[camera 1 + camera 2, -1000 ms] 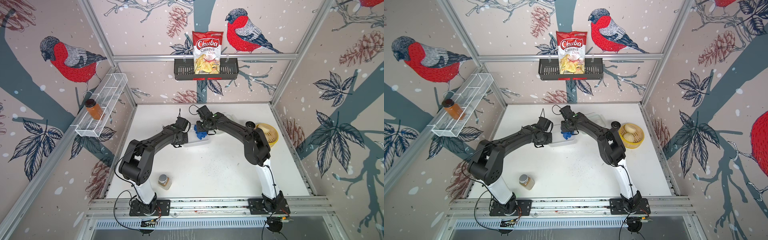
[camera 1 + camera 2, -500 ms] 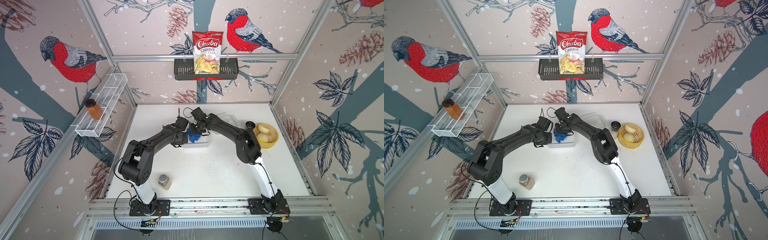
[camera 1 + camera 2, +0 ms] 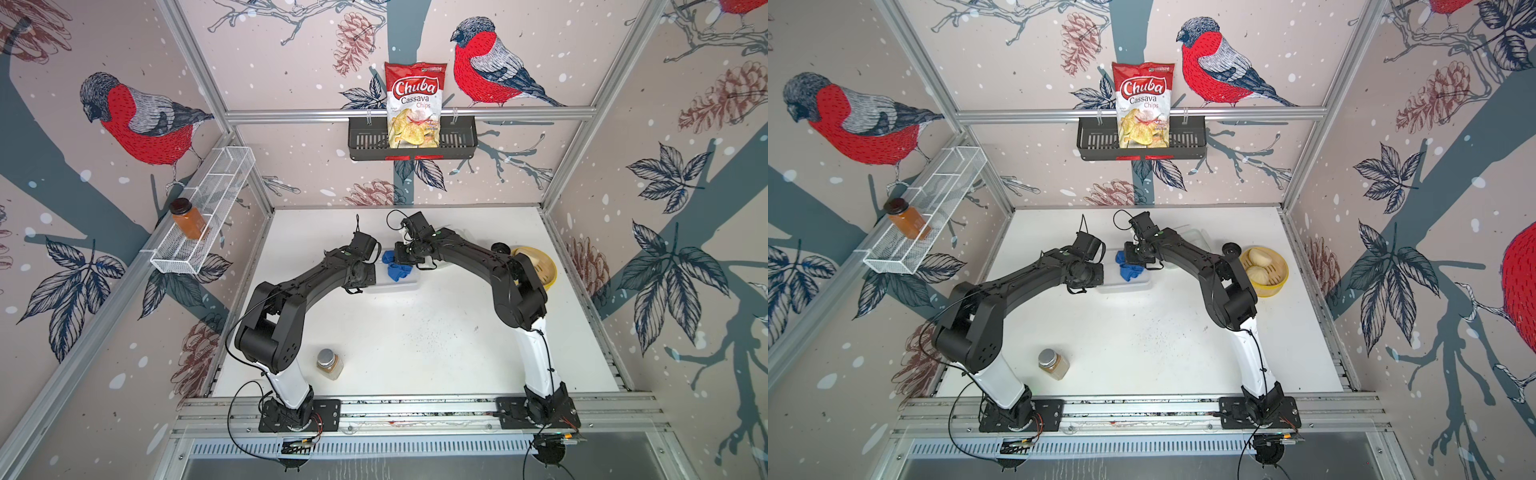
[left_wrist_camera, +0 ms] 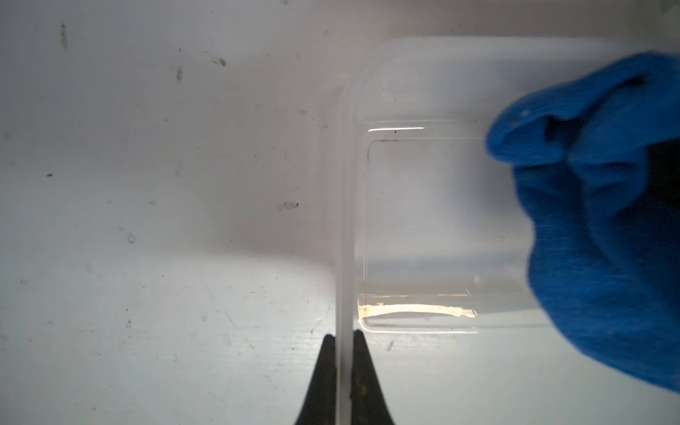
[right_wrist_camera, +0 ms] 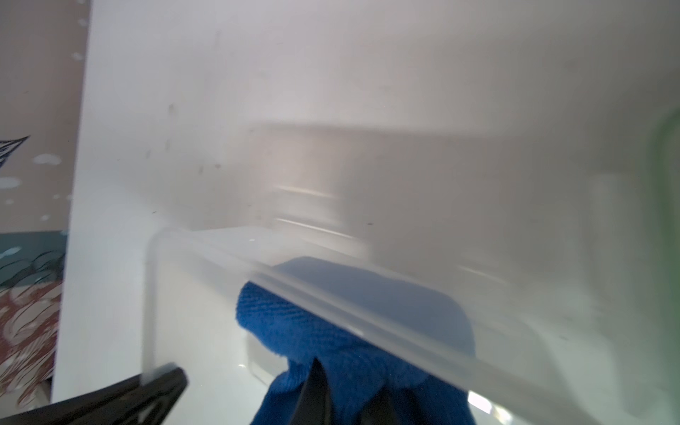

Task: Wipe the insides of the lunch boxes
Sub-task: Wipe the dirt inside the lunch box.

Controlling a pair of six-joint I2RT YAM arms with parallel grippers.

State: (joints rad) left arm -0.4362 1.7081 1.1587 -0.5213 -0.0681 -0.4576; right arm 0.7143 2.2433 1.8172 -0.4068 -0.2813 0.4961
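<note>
White bench [image 3: 415, 332] carries the lunch box [image 3: 401, 286], an open translucent tub set between the two arms. Its clear lid [image 3: 1196, 237] lies just beside the lunch box on the far right, partly under the right arm. Yellow steamer basket [image 3: 1278, 277] is well apart from the lunch box to the right, spice jar [image 3: 329, 364] well apart to the near left. Blue cloth [image 3: 397, 270] is bunched inside the lunch box, in its far half, in both top views.

Step looks like the wipe itself, one arm bracing, one scrubbing. The left gripper [image 4: 344, 335] is pressed together on the lunch box's short end wall, one finger inside and one outside, pinning it. The right gripper [image 5: 346, 393] pinches the cloth tight over the lunch box interior; that view is blurred, so cloth-to-floor contact can't be told. Pale streak [image 4: 412, 311] on the lunch box floor near the held wall, residue or glare, unclear.

Next move calls for dragging the cloth across the floor toward that end and into the corners, light downward push, left pinch firm so the lunch box doesn't slide
</note>
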